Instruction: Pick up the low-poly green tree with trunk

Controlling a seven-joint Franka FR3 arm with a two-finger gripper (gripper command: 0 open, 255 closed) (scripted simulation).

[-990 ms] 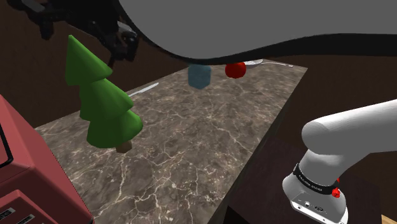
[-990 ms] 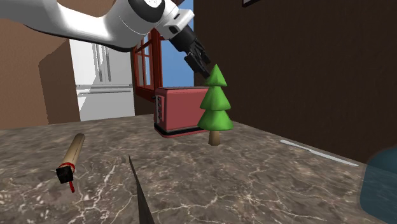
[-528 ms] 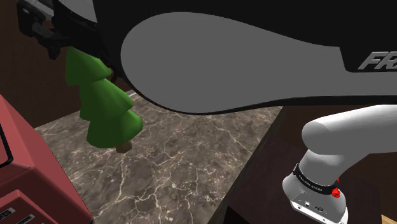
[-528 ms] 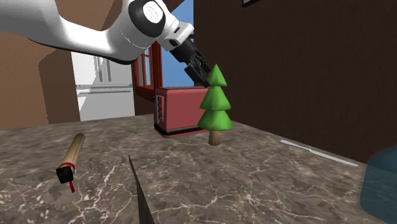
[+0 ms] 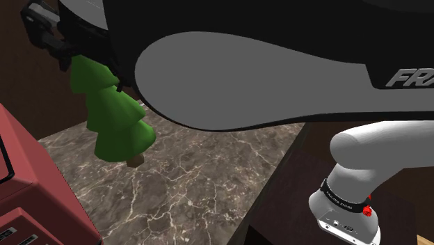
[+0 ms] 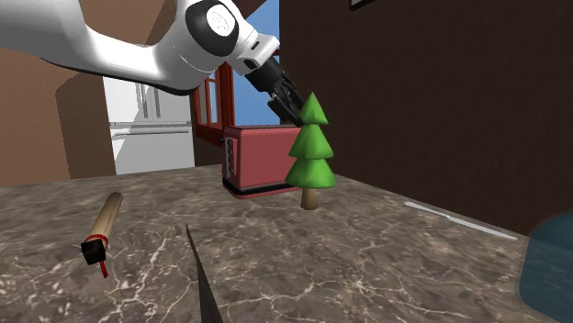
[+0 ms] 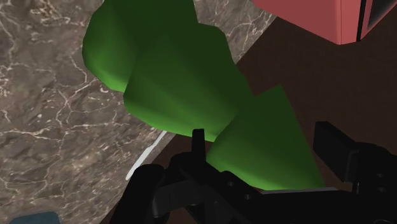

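My gripper has its jaws apart, and the top cone of the low-poly green tree sits in the gap between them. One black finger is right at the cone's flank. The other stands just clear on the far side, so I'd call this straddling, not holding.

The tree stands upright on its short brown trunk on the marbled countertop, just beside the red toaster. Its long axis runs straight up from the counter.

In the second exterior view the hand comes in on a slant from that view's upper left, from above the toaster. It meets the tree only at the tip. The wrist view looks from the tip down over the two wider tiers to the counter, so my approach line runs roughly along the tree, tilted off its axis.

That tilt is what the next move depends on, as I judge it. The cone narrows toward the fingers, so a close this high may squeeze the tree out of the grip or tip it away from the toaster. I'd want the fingers further down, where the cone is wider, with the closing line square across the vertical axis, before I shut them.
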